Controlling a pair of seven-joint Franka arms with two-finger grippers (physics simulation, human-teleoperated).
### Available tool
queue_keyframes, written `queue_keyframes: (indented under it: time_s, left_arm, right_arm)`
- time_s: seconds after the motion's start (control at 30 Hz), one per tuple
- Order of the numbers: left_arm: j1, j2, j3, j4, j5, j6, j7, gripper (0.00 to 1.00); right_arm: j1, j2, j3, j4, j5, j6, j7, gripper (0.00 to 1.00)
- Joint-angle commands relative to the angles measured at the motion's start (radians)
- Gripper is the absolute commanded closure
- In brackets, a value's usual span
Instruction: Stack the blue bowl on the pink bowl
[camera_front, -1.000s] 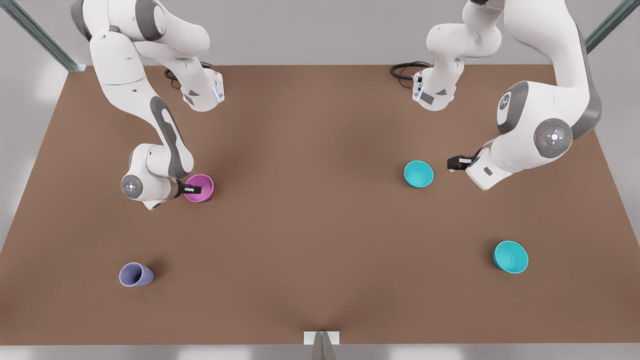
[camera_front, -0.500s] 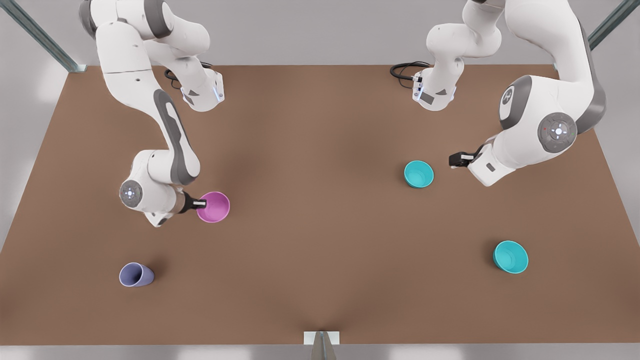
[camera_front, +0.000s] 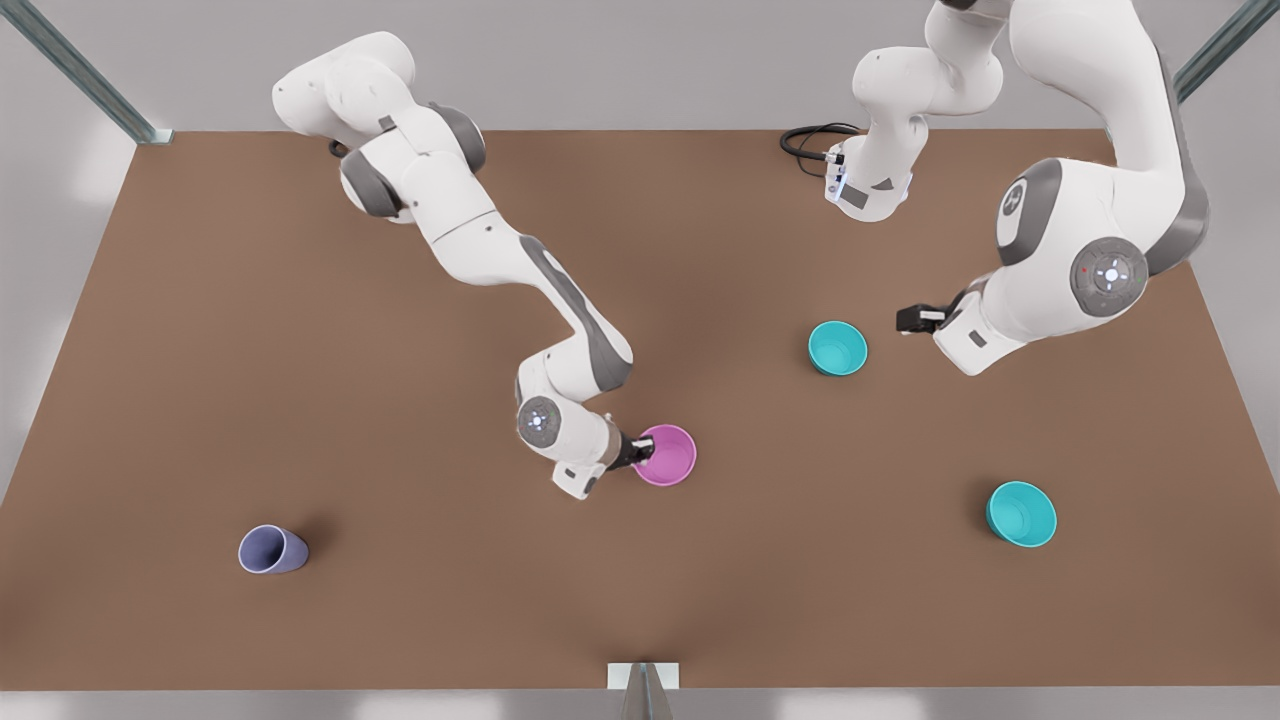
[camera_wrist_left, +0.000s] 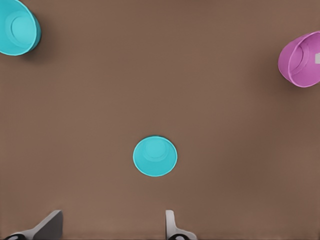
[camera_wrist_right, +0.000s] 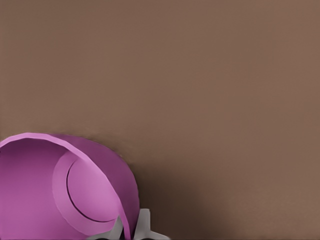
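Note:
My right gripper (camera_front: 642, 452) (camera_wrist_right: 131, 227) is shut on the near rim of the pink bowl (camera_front: 668, 456) (camera_wrist_right: 60, 190), near the middle of the table; one finger is inside the wall and one outside. The blue bowl (camera_front: 838, 348) (camera_wrist_left: 155, 156) stands upright on the table toward the front view's right. Just to the right of it in the front view, my left gripper (camera_front: 905, 320) (camera_wrist_left: 112, 222) hangs open with nothing between its fingers. The pink bowl (camera_wrist_left: 302, 60) also sits at the edge of the left wrist view.
A second teal bowl (camera_front: 1021, 514) (camera_wrist_left: 17, 27) stands nearer the front edge on the front view's right. A lavender cup (camera_front: 272, 550) lies at the front left. Black cables (camera_front: 808, 138) lie by an arm base at the back of the brown table (camera_front: 640, 250).
My right arm has carried the pink bowl from the front view's left toward the table's middle and slightly forward. The left gripper has barely moved. The teal bowls and the cup stayed put.

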Motion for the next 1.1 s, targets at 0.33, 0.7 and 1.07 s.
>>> queue_keyframes:
  time_s: [0.33, 0.7, 1.07]
  left_arm:
    - [0.069, 0.192, 0.018, -0.351, -0.171, 0.531, 0.198, 0.00]
    - [0.078, 0.183, 0.030, -0.591, -0.177, 0.597, 0.615, 0.00]
    - [0.040, 0.254, 0.027, -0.632, -0.255, 0.666, 0.687, 0.13]
  right_arm:
    - [0.015, -0.055, -0.007, -0.011, 0.106, 0.143, 0.166, 0.00]
    - [-0.087, -0.417, -0.719, -0.011, -0.213, -1.052, -0.364, 0.00]
    - [-0.404, -0.919, -0.140, -0.371, -0.565, -0.894, -0.146, 0.00]
